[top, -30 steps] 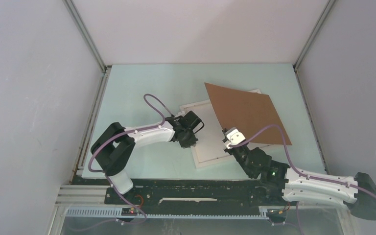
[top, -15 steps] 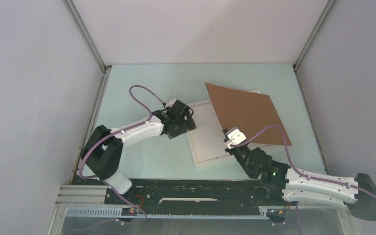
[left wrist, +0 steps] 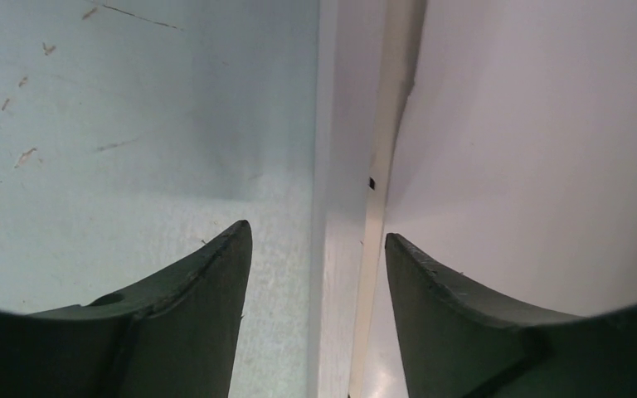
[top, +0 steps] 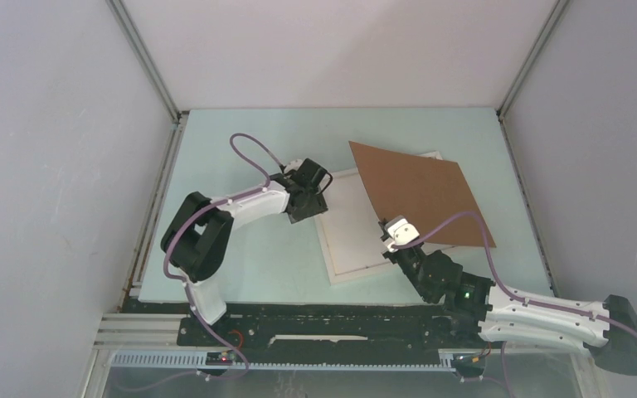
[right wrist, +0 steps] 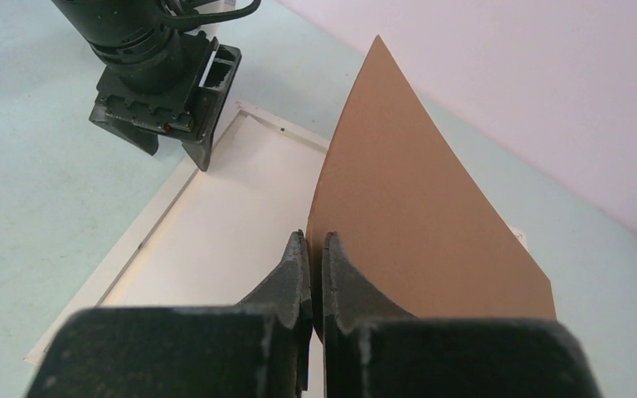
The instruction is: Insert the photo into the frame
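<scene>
The white frame (top: 340, 269) lies flat on the table, and a plain white sheet (top: 350, 222) fills its inside; no printed picture shows on it, so I cannot tell if it is the photo. My left gripper (top: 311, 197) is open at the frame's far left edge, and in the left wrist view the gripper (left wrist: 317, 232) straddles the white rail (left wrist: 342, 166) without touching it. My right gripper (right wrist: 315, 240) is shut on the near corner of the brown backing board (right wrist: 415, 207). It holds the board (top: 419, 195) tilted up over the frame's right half.
The pale green table (top: 240, 149) is boxed in by grey walls with metal posts (top: 145, 62) at the back corners. The left arm's cable (top: 249, 149) loops above the table. The raised board hides the frame's right part.
My left gripper has opened and slid away from me along the frame's left edge toward its far corner. The right gripper and the board have stayed put.
</scene>
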